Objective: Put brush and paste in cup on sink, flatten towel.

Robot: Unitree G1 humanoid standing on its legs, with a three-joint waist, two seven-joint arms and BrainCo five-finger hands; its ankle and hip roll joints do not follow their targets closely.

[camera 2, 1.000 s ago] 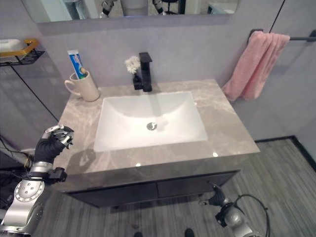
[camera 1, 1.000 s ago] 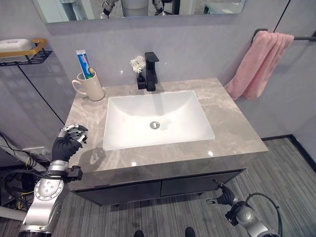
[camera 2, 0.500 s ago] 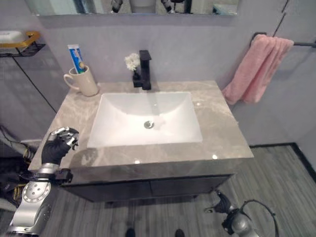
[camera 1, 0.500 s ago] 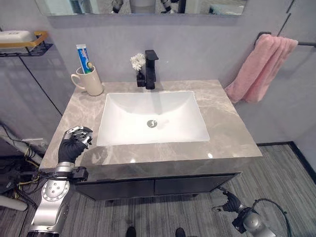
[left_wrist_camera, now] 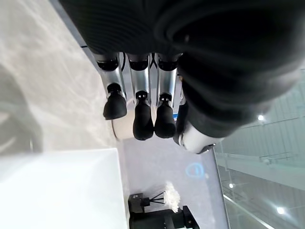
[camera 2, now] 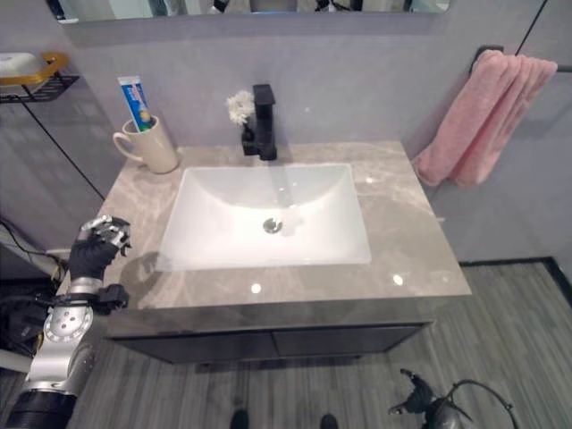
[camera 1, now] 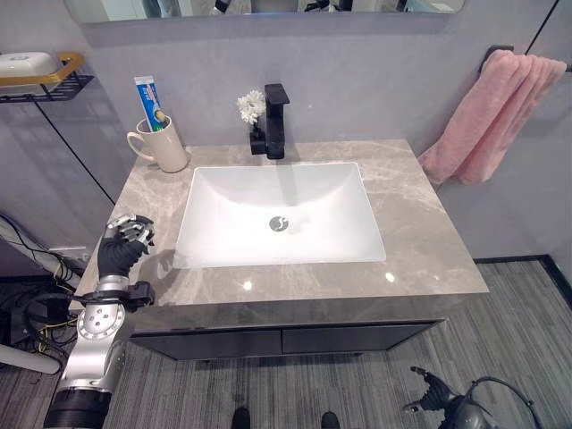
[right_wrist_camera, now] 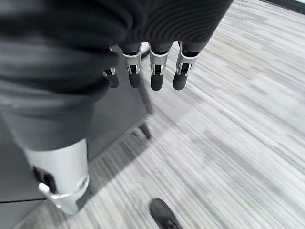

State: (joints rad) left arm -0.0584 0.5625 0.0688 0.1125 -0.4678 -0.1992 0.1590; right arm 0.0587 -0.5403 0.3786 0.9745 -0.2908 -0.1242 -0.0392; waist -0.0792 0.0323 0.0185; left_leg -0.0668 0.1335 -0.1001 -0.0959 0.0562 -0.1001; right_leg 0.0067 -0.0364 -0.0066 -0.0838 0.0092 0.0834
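Note:
A beige cup [camera 1: 164,148] stands at the counter's back left corner. A blue-and-white toothpaste tube [camera 1: 147,96] and a toothbrush [camera 1: 159,117] stand upright in it. A pink towel [camera 1: 499,114] hangs bunched from a dark rail on the right wall. My left hand [camera 1: 120,249] hovers at the counter's front left edge, fingers curled, holding nothing. Down by the floor in front of the cabinet hangs my right hand [camera 1: 433,394], its fingers [right_wrist_camera: 156,70] relaxed and empty.
A white basin [camera 1: 363,194] is set in the grey marble counter [camera 1: 423,217]. A black faucet [camera 1: 275,121] and a small white flower [camera 1: 249,106] stand behind it. A wire shelf with soap [camera 1: 34,75] hangs on the left wall. A mirror runs above.
The camera has shifted. My left hand has moved a little forward, still curled. My right hand has sunk lower toward the floor.

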